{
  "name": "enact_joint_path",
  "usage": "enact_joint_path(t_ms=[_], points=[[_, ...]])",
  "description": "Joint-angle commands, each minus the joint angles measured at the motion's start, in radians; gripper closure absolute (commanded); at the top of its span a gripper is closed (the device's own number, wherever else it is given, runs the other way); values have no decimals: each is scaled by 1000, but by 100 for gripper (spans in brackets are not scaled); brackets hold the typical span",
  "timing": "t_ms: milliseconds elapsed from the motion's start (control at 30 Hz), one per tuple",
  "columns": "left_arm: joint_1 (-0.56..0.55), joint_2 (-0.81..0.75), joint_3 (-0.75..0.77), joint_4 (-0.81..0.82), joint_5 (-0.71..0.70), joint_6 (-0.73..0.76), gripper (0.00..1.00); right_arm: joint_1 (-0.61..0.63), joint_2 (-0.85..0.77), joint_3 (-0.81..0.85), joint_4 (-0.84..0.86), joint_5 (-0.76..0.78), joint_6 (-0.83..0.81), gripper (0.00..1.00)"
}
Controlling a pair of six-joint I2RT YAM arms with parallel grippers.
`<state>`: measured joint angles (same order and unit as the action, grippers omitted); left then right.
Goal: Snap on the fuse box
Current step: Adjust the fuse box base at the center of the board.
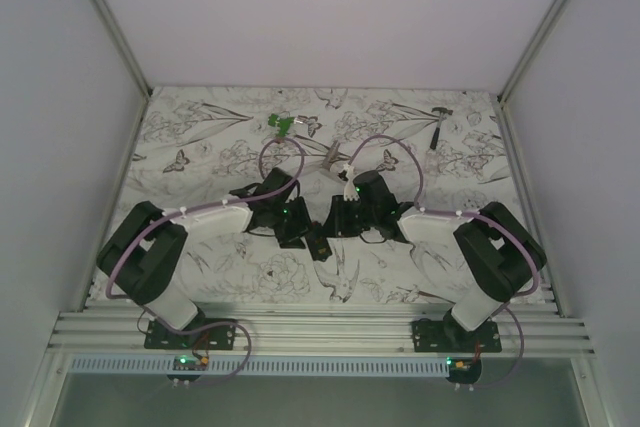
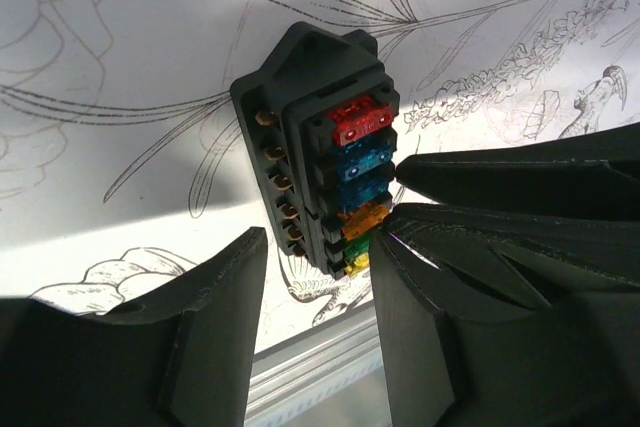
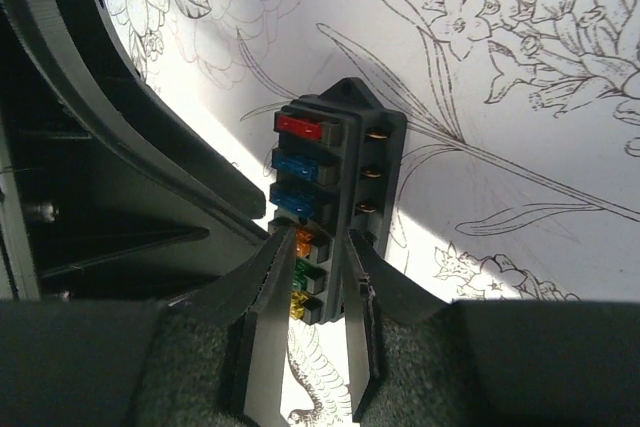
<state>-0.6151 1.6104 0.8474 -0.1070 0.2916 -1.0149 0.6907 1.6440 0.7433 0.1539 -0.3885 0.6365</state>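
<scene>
The fuse box (image 1: 318,242) is a small black box lying on the patterned table between the two arms. In the left wrist view it (image 2: 330,172) shows a row of red, blue, orange, green and yellow fuses. My left gripper (image 2: 322,235) is open, its fingers either side of the box's near end and apart from it. My right gripper (image 3: 318,237) is part open at the fuse box (image 3: 335,162), its fingers apart and not yet pinching it. Both right fingers show from the left wrist.
A green clip-like piece (image 1: 283,125) lies at the back centre. A grey metal tool (image 1: 331,156) lies behind the grippers. A small hammer-like tool (image 1: 438,122) is at the back right. The aluminium rail (image 1: 320,332) runs along the near edge.
</scene>
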Motion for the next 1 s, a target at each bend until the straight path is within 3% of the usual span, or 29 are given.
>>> enact_joint_path(t_ms=[0,467,967], points=[[9,-69,-37,6,-8,-21,51,-3,3,-3,35,-53,5,69],[14,-17,-31,13,6,-16,54,-3,6,-21,33,-70,1,71],[17,45,-68,38,-14,11,81,0,74,-1,-26,-60,-22,84]])
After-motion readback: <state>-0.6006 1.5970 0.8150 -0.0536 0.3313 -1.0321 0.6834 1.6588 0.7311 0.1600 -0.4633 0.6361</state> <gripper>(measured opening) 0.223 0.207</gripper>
